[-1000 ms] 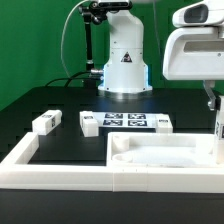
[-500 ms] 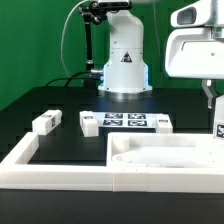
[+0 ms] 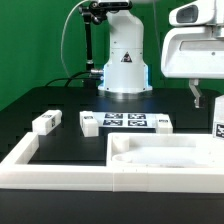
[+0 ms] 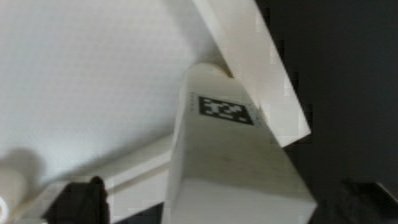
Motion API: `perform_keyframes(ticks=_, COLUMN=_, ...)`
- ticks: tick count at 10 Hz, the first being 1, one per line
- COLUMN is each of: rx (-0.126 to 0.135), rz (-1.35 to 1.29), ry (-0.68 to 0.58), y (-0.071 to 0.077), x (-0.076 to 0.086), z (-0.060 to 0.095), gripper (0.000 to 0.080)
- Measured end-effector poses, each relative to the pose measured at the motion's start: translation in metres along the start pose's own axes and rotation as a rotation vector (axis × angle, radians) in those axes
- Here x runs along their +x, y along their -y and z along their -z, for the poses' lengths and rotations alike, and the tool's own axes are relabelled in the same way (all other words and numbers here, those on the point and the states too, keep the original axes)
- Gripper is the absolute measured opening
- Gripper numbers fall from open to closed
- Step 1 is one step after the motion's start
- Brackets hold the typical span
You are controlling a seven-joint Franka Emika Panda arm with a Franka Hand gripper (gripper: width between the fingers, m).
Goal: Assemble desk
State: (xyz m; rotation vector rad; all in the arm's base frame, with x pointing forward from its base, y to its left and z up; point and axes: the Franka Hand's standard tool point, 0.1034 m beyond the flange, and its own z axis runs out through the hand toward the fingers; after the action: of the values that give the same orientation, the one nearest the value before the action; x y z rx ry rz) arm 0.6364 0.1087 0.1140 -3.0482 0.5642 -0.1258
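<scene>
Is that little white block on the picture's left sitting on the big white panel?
No, the block lies on the black table, apart from the panel.

No legible words, only coded square tags on leg, marker board.

A leg lies well apart from the tabletop.
</scene>
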Motion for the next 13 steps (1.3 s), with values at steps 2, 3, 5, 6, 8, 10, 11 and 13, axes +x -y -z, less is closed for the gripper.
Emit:
perform_keyframes(ticks=2, rx=0.000, rz=0.189, ry=-0.002, y=-0.0004, x=0.0009, z=-0.0004, gripper=0.0648)
perform_keyframes(ticks=3, rx=0.000, rz=0.287, ry=-0.002, y=-0.0005, x=0.0008, z=-0.0005, gripper=0.0649)
perform_keyframes(ticks=5, rx=-0.003, rz=0.421, ry=-0.003, y=-0.0008, x=0.0010, z=-0.0006, gripper=0.0649)
perform_keyframes(ticks=6, rx=-0.018, rz=0.631, ry=-0.006, y=-0.0018, x=0.0024, z=0.0000, gripper=0.0649)
perform_keyframes(ticks=8, rx=-0.022, rz=0.825, ry=-0.004, y=-0.0038, x=0.0040, z=-0.0010, gripper=0.0649)
perform_keyframes(ticks=10, rx=-0.033, rz=0.995, ry=-0.006, y=0.0014, x=0.0032, z=0.0003, gripper=0.0649)
perform_keyframes(ticks=11, rx=-0.034, rz=1.040, ry=-0.005, y=0.0012, x=0.0033, z=0.0003, gripper=0.0649)
perform_keyframes(ticks=13, rx=-0.034, rz=1.038, ry=-0.005, y=0.0010, x=0.0032, z=0.0002, gripper=0.0467)
